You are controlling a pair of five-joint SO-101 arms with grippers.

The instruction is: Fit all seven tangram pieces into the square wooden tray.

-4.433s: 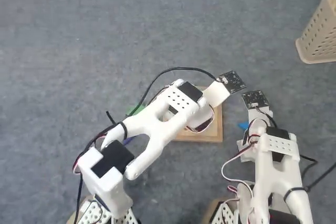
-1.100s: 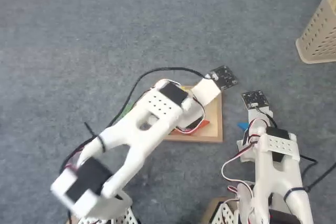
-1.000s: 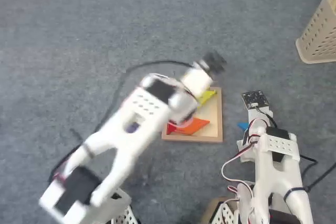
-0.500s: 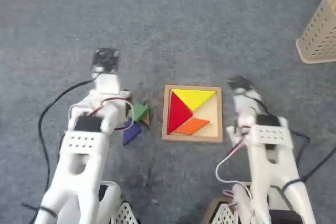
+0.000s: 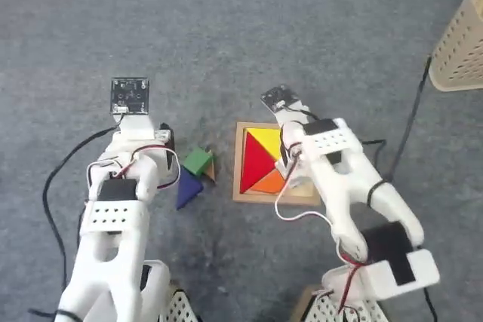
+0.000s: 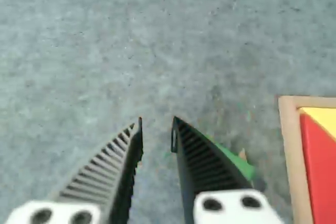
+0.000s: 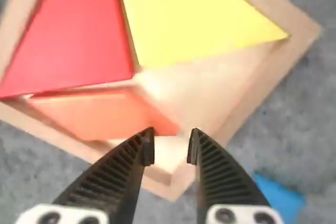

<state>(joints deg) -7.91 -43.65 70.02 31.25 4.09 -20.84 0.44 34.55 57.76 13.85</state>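
Observation:
The square wooden tray (image 5: 240, 186) holds a yellow triangle (image 5: 264, 141), a red triangle (image 5: 255, 165) and an orange parallelogram (image 5: 266, 182). On the carpet left of it lie a green piece (image 5: 198, 161), a small orange piece (image 5: 211, 172) and a dark blue triangle (image 5: 187, 186). My left gripper (image 6: 156, 124) hangs mostly shut over bare carpet, with the green piece (image 6: 237, 162) beside one finger. My right gripper (image 7: 170, 134) is open low over the tray's bare floor (image 7: 210, 93), by the orange parallelogram (image 7: 89, 114). A light blue piece (image 7: 278, 199) lies just outside the tray.
A beige perforated container (image 5: 460, 43) stands at the far right edge. The right arm (image 5: 332, 152) covers the tray's right half. The left arm (image 5: 121, 186) stands left of the loose pieces. Grey carpet stretches all around.
The left arm has swung off the tray to the left, uncovering the pieces inside. The right arm has since moved left and forward over the tray.

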